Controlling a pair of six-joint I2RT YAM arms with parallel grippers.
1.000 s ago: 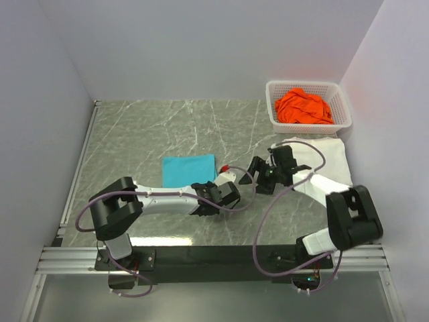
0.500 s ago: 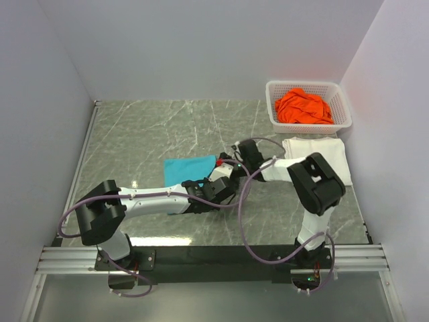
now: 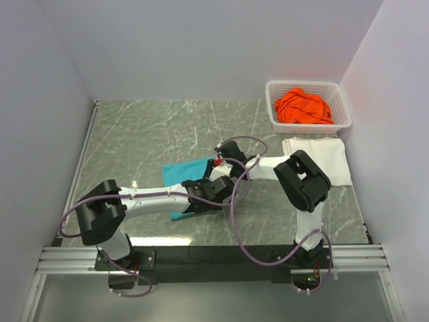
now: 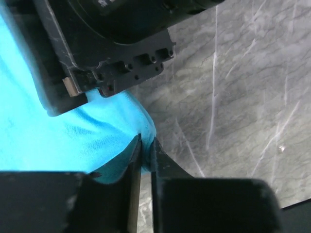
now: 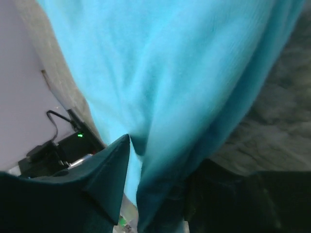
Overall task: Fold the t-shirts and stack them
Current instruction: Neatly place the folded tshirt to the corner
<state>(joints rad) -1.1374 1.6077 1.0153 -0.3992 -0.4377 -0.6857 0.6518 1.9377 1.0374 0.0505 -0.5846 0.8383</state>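
Teal shirt lies on the table, well left of the basket and nearer the arm bases than it; flat-ish on its far-left part, rest hidden under both wrists, w/ a small teal bit poking out on the near side below the left arm

Left claw: fingers nearly together, only a thin slit btwn them, pinching a bunched edge of the teal shirt right at the tips; marble-look table shows just beside that edge

Right claw: teal cloth hangs down btwn its fingers and fills most of that view; one finger clear, the other dark and blurred, so can't tell if it's clamped tight or just around the cloth

In the top view both claws meet at the shirt's edge closest to the basket, right arm reaching across from the basket side

White shirt folded flat, just on the near side of the basket, apart from the teal one

Orange shirt crumpled inside the basket, which sits in the far right corner by the walls

Cables loop off both arms, left of and nearer than the basket
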